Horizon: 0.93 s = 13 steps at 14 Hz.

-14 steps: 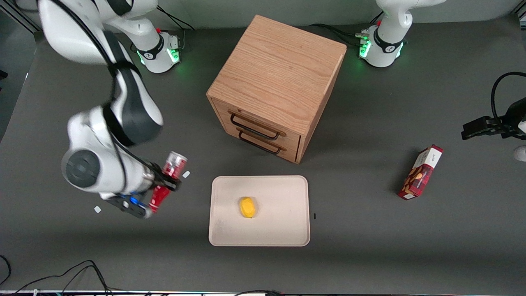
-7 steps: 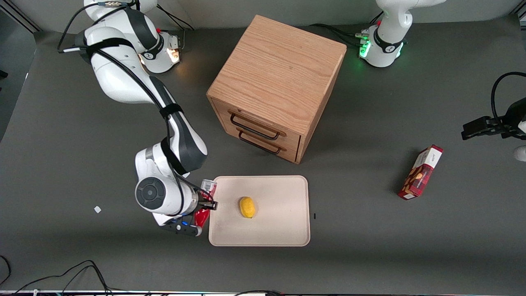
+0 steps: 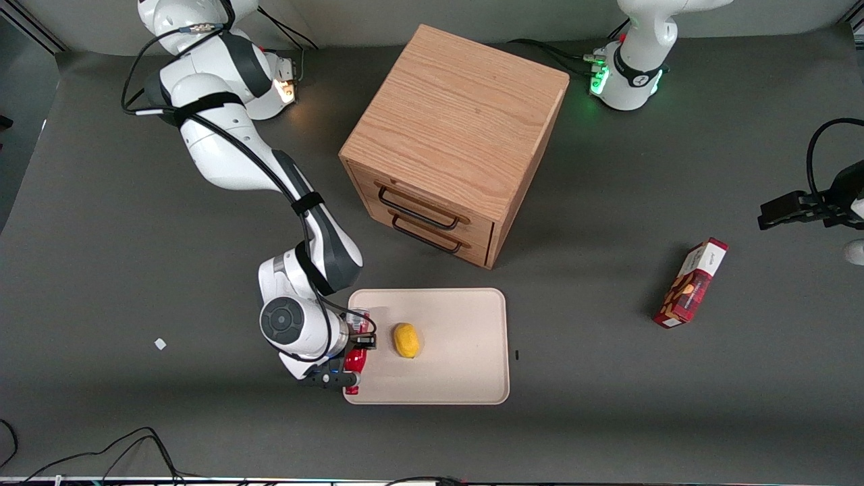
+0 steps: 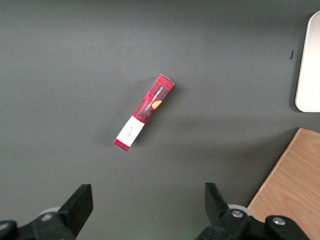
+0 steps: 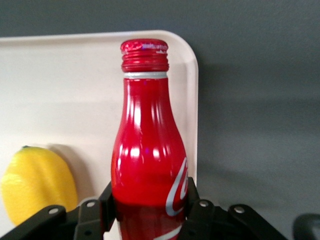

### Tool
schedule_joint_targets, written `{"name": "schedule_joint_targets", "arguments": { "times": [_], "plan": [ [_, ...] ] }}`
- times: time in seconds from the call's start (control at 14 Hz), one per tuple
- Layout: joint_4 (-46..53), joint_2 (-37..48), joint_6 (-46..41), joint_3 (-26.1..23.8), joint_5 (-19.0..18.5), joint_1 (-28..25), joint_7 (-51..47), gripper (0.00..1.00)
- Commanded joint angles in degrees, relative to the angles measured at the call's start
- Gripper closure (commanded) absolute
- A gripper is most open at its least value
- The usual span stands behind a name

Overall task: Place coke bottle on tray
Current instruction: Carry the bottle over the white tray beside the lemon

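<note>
Front view: arm hides most of coke bottle [image 3: 356,359] in tool [image 3: 356,351].

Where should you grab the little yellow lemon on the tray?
Probably across the lemon's narrow middle, coming from above: it lies flat and bare on the tray, its long way pointing toward the front camera. The gripper, shut on the coke bottle, hangs beside it.
</note>
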<state>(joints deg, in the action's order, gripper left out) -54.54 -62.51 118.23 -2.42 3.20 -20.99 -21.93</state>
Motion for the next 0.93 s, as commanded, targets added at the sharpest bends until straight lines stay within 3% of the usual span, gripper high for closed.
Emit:
{"name": "schedule_joint_targets", "arguments": {
  "times": [0.0,0.21,0.29,0.36,0.86],
  "plan": [
    [2.9,-1.6,-0.5,0.4,0.8,-0.5,2.1,1.0],
    [2.6,-1.7,-0.5,0.4,0.9,-0.7,2.0,1.0],
    [2.6,-1.6,-0.5,0.6,0.8,-1.2,1.4,0.58],
    [2.6,-1.6,-0.5,0.7,0.8,-1.2,1.2,0.01],
    [2.5,-1.3,-0.7,0.7,0.8,-1.0,1.3,0.0]
  ]
}}
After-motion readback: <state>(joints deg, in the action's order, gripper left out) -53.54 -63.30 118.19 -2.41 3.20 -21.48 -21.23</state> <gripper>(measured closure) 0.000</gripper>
